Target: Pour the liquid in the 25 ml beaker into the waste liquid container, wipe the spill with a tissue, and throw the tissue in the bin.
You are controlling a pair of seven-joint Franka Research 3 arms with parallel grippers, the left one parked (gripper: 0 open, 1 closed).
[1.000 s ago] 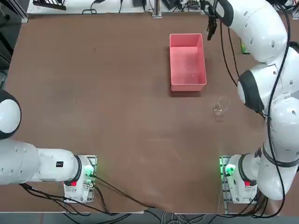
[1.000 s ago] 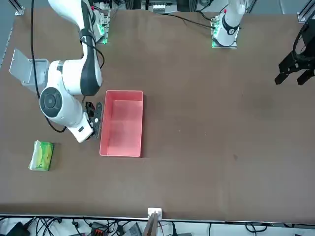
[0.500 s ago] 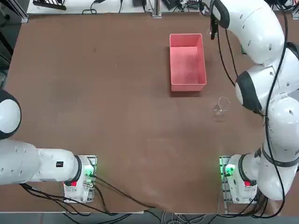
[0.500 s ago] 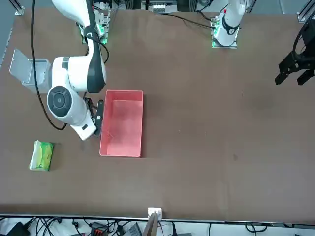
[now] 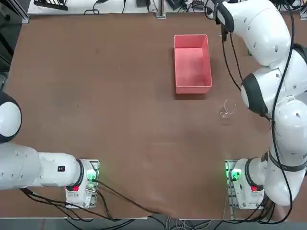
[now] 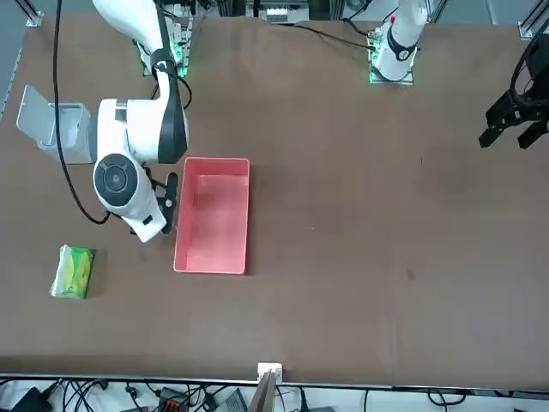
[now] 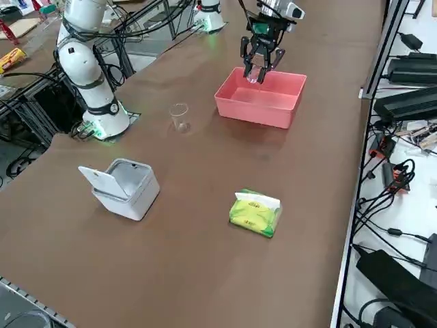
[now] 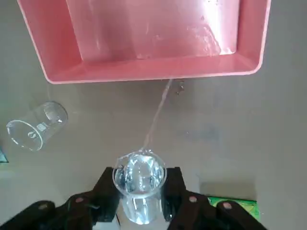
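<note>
My right gripper (image 8: 140, 186) is shut on the tiny 25 ml beaker (image 8: 139, 173), held tilted just outside the pink waste tray (image 8: 144, 74). A thin stream of liquid (image 8: 158, 108) leaves the beaker's lip toward the tray's outer wall, with droplets (image 8: 180, 86) on the table beside that wall. From the side, the gripper (image 7: 259, 67) hangs over the tray's (image 7: 256, 113) far edge. From the front, the gripper (image 6: 170, 204) is beside the tray (image 6: 212, 268). The grey bin (image 7: 126, 186) stands lid open. No loose tissue shows, only the green pack (image 7: 255, 212).
The larger clear beaker (image 7: 179, 116) stands upright on the table between the tray and my right arm's base, also seen from the wrist (image 8: 37, 125). The bin (image 6: 56, 129) and the tissue pack (image 6: 73, 270) lie out toward the table's right side.
My right wrist has rolled and shifted slightly to the right of the tray's edge, with the beaker still in the gripper. The tray and the larger beaker have not moved.
</note>
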